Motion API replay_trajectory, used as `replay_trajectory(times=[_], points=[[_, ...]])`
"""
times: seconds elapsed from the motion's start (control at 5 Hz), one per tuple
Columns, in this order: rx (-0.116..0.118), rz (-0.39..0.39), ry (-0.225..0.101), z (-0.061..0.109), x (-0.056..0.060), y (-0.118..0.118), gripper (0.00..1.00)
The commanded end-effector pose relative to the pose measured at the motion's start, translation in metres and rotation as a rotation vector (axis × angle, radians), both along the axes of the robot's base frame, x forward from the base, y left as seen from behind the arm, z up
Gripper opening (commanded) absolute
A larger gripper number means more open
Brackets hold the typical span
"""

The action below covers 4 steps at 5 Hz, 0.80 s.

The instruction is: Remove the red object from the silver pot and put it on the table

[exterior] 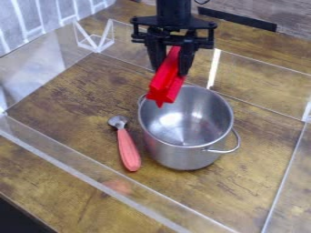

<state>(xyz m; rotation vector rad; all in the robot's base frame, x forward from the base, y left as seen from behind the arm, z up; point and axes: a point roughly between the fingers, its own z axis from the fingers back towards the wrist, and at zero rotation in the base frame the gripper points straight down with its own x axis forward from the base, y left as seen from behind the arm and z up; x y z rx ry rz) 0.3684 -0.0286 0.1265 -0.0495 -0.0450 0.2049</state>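
Nearest me on the dark wood worktop (73, 182) lies a salmon-handled spoon (125, 146) just left of the silver pot (188, 129), and above the pot's far rim the gripper (173, 53) hangs with its jaws clamped on the red object (166, 79), tilted, clear of the pot.

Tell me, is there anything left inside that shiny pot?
Empty, as far as it shows. The silver pot shows bare steel inside, and the red object hangs above its rim, clamped in the gripper.
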Motion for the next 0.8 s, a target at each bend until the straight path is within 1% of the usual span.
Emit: replay_trajectory(times=[0.0, 0.2, 0.4, 0.6], points=[[0.016, 0.006, -0.114, 0.046, -0.008, 0.026, 0.0], [0.029, 0.009, -0.109, 0.046, -0.019, 0.043, 0.0], [0.038, 0.027, -0.099, 0.04, -0.026, 0.055, 0.0], [0.045, 0.044, -0.08, 0.025, -0.032, 0.063, 0.0]])
